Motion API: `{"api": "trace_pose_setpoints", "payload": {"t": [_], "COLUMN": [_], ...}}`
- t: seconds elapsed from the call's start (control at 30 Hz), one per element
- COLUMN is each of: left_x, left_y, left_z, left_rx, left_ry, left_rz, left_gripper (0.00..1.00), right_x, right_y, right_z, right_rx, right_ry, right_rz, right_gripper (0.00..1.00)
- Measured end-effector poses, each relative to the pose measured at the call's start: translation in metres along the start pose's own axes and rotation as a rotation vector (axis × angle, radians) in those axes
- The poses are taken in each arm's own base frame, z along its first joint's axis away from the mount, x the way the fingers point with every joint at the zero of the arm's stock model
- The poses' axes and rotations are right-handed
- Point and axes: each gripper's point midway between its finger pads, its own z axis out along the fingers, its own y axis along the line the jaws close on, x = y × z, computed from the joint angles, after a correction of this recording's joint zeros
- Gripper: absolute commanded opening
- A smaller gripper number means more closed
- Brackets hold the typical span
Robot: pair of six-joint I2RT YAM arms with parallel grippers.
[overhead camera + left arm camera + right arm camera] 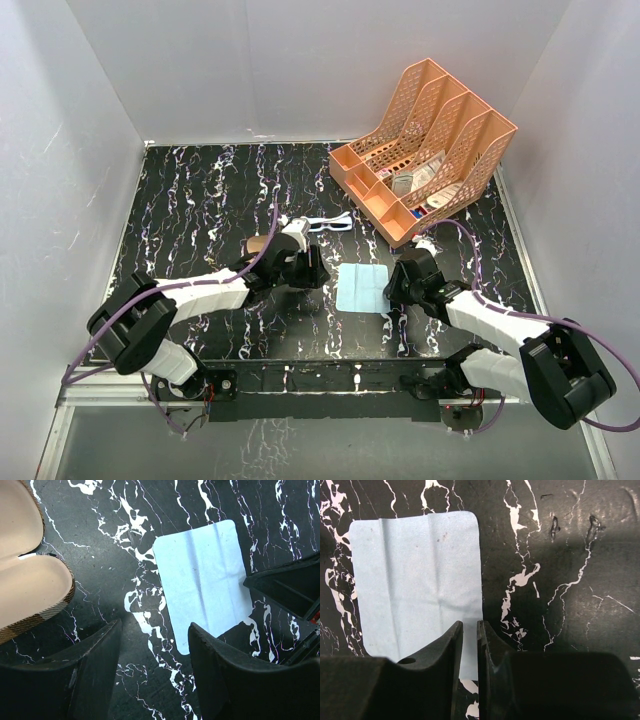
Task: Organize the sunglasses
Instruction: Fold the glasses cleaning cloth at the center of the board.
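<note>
The sunglasses (331, 223), with a thin white frame and dark lenses, lie on the black marbled table just left of the orange organizer. They show only in the top view. My left gripper (155, 627) is open with nothing between its fingers. It hangs over bare table between the open brown plaid case (30, 580) and the light blue cloth (200, 580). My right gripper (470, 625) sits low over the right edge of the cloth (415, 580). Its jaws stand a narrow slit apart and the cloth lies flat beneath them, not pinched.
An orange desk organizer (430, 145) with small items in it stands at the back right. White walls close in the table on three sides. In the top view, the left arm partly covers the case (258, 245). The two grippers are close together on either side of the cloth (362, 287).
</note>
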Motion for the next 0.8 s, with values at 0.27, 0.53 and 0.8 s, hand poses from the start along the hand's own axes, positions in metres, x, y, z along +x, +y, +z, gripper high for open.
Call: {"api": "trace_pose_setpoints", "payload": {"t": [0.27, 0.53, 0.8], "left_x": [0.0012, 0.0006, 0.0001], "left_y": [0.0008, -0.0004, -0.0010], "left_z": [0.0026, 0.0027, 0.0027], "left_rx": [-0.004, 0.000, 0.003], "left_ry": [0.006, 0.004, 0.002], "left_rz": [0.000, -0.007, -0.009], "left_gripper": [0.54, 0.54, 0.54], "right_x": [0.0008, 0.0020, 0.0023], "right_y": [0.0036, 0.0029, 0.0037], "right_z": [0.0009, 0.0018, 0.0031], "right_rx": [-0.021, -0.018, -0.022], "right_ry": [0.007, 0.012, 0.015], "right_rz": [-0.014, -0.015, -0.016], "right_gripper": [0.15, 0.04, 0.00]}}
